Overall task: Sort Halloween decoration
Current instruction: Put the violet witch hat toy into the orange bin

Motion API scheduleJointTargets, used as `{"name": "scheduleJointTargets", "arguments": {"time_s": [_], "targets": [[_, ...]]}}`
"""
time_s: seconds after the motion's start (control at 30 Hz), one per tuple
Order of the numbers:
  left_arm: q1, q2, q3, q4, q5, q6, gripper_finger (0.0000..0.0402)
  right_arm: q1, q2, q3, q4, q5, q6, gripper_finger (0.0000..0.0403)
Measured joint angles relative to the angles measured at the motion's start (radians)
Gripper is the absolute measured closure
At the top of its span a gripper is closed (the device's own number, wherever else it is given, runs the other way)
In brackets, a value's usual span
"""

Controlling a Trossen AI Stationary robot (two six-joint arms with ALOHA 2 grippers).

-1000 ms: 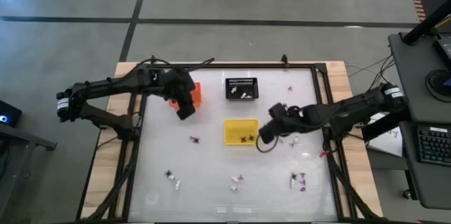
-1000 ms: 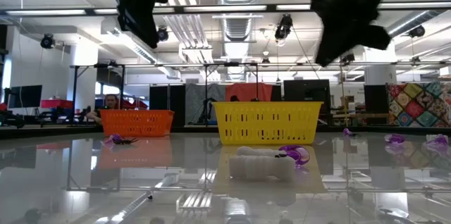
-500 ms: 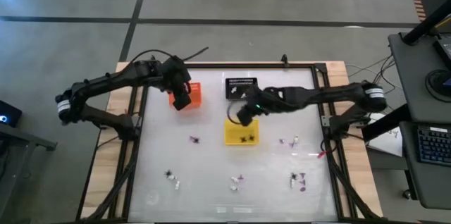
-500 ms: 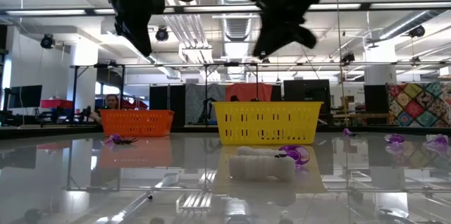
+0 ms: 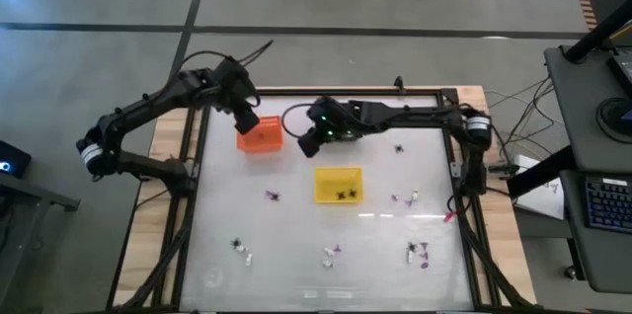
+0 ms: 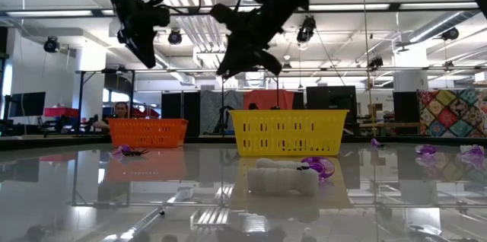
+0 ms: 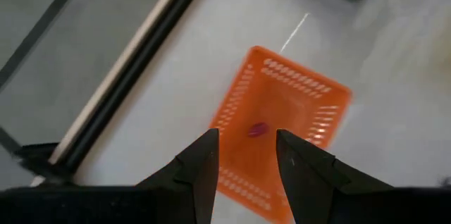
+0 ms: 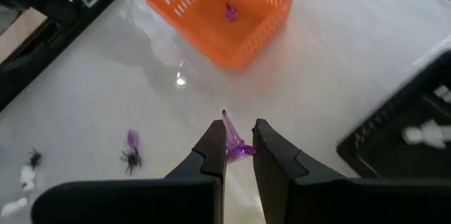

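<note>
purple piece clamped in the right gripper, jaws pinched on it, held above the desk between the black basket and the orange basket, near the orange one. left gripper hovers over the orange basket with jaws apart, nothing in them.

done so far, judging by what lies in the baskets: one purple bit in the orange basket, two black spiders in the yellow basket, white pieces in the black basket. so colours look matched to baskets: purple to orange, spiders to yellow, white to black.

left to do: plenty loose on the desk. a spider with a purple bit left of the yellow basket, a spider and white piece near the front left, a white and purple pair front centre, a cluster front right, more bits right of the yellow basket, one spider further back on the right.

task looks under halfway. likely step in hand is carrying the held purple piece to the orange basket.
</note>
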Motion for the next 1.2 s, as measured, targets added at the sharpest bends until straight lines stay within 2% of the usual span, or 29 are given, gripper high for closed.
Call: {"name": "scheduleJointTargets", "arguments": {"time_s": [0.27, 0.57, 0.73, 1.03, 1.2], "targets": [[0.104, 0.000, -0.001, 0.007, 0.003, 0.102, 0.0277, -0.027, 0.139, 0.172, 0.000, -0.042, -0.010, 0.0370], [0.140, 0.000, -0.002, 0.012, 0.003, 0.149, 0.0277, -0.038, 0.352, 0.457, -0.007, -0.063, -0.046, 0.0370], [0.148, -0.001, -0.002, 0.011, 0.005, 0.176, 0.0277, -0.040, 0.439, 0.569, -0.051, -0.088, -0.057, 0.0370], [0.156, -0.002, -0.020, 0.013, 0.006, 0.187, 0.0277, -0.060, 0.503, 0.619, -0.067, -0.111, -0.071, 0.0370], [0.156, -0.002, -0.033, 0.025, 0.006, 0.187, 0.0277, -0.078, 0.541, 0.618, -0.058, -0.196, -0.066, 0.0369]]}}
